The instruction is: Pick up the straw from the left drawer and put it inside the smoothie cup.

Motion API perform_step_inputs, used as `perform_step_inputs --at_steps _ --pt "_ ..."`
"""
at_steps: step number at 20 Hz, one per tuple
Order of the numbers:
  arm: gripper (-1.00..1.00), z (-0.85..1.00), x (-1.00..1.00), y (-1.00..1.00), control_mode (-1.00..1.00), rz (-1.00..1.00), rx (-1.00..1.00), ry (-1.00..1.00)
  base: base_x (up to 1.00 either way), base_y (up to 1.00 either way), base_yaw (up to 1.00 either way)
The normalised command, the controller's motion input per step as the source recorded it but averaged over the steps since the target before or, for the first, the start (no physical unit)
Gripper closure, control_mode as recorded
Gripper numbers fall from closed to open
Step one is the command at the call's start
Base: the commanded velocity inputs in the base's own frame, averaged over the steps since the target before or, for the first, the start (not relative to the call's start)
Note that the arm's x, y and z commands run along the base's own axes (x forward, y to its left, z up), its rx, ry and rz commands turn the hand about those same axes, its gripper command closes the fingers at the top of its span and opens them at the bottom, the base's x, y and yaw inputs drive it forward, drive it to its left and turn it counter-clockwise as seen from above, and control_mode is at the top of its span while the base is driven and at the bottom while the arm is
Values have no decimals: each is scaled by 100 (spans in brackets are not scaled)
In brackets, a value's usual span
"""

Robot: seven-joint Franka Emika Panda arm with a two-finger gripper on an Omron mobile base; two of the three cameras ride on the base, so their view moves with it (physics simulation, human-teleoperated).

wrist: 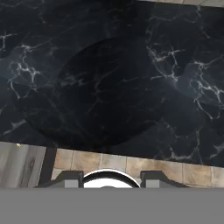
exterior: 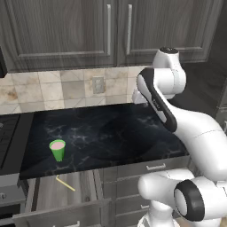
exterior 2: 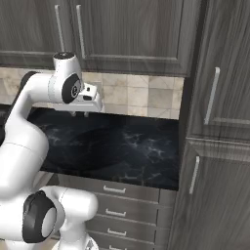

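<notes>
The straw lies slanted on the wood-grain bottom of the open left drawer, below the counter's front edge. Above it and slightly to its left, the green smoothie cup stands upright on the black counter, with pink showing at its rim. My gripper hangs high over the back middle of the counter, far right of the cup and the drawer. It points down, is open, and holds nothing. In the hand view its fingertips stand wide apart over bare black marble. A tiny yellow speck at the drawer's edge there may be the straw's tip.
The black marble counter ends in a tiled backsplash with a wall outlet; grey upper cabinets hang above. A stove borders the counter on the left. Narrow closed drawers sit below. A tall cabinet closes the right side.
</notes>
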Motion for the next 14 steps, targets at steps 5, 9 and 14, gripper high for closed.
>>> perform_step_inputs --at_steps 5,9,14 --pt "-100 -7 -9 31 -100 4 -6 0 0 0 0" --pt "-100 -29 -46 87 -100 22 -13 0 0 0 0" --pt "-100 -45 -65 67 -100 23 -3 0 0 0 0"
